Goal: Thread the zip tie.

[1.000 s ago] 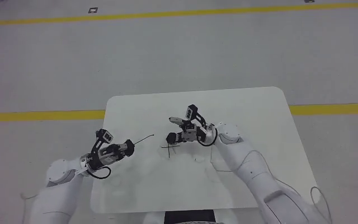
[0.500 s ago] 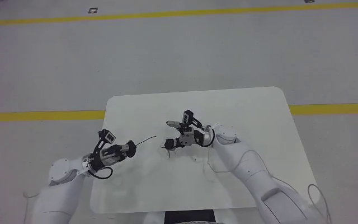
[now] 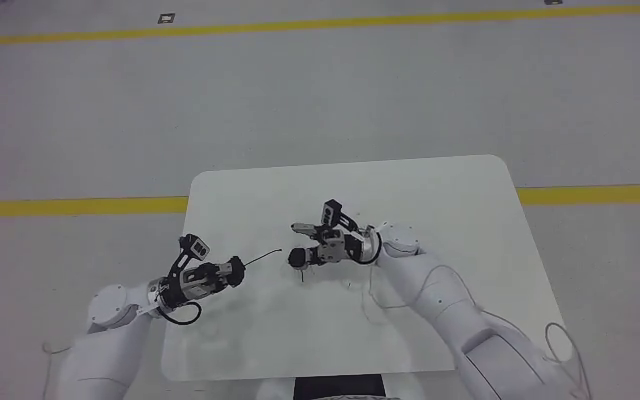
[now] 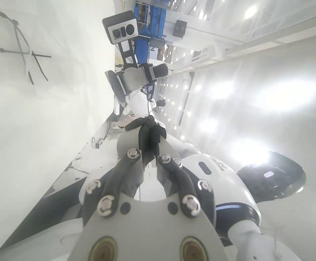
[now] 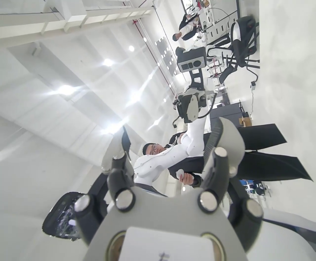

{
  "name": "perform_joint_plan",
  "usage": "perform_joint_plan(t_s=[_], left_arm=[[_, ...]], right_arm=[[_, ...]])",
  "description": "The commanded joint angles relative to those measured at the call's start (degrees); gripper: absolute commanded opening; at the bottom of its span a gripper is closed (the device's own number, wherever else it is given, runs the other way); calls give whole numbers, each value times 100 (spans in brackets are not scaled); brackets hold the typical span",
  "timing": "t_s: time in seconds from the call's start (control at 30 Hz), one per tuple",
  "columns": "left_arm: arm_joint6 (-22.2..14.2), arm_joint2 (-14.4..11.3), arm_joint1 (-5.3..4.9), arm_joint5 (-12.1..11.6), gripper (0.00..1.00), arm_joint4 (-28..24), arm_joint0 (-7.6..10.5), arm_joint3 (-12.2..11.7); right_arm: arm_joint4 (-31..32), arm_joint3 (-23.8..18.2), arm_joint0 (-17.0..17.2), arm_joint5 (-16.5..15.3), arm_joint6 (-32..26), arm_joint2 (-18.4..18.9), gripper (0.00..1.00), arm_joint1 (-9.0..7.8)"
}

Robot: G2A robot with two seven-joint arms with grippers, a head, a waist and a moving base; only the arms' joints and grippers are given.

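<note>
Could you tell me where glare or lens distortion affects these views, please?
Left wrist view: ceiling lights flare into broad streaks beside the left gripper, and the table edge bows. Right wrist view: starburst glare around the lights behind the open right fingers. Top view: even light, no glare; the zip tie stands out dark.

Bright ceiling lamps are flaring into streaky glare across both wrist views, while the counter is glowing evenly white.
</note>
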State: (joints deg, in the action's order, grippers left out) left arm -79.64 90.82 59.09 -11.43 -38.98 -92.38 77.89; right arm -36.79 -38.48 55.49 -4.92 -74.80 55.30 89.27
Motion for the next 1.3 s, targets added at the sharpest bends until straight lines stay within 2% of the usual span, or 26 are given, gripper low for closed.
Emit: perform_joint_plan(t_s=[0.0,0.2,0.5,0.7,0.97,1.27], left_arm=[[0,0,0,0,0,0,0,0],[0,0,0,0,0,0,0,0],[0,0,0,0,0,0,0,0],[0,0,0,0,0,0,0,0],[0,0,0,0,0,0,0,0],[0,0,0,0,0,0,0,0]], right_arm=[[-27,56,-7,-39,-18,-42,27,21],[-66,177,-45,-103,-52,-143,20,68],[-84,246,-76,-185,-85,-257,21,118],[-112,275,-89,-254,-97,-290,15,135],[-108,295,-113,-302,-77,-314,16,144],[-95,262,-116,-347,-61,-323,7,139]])
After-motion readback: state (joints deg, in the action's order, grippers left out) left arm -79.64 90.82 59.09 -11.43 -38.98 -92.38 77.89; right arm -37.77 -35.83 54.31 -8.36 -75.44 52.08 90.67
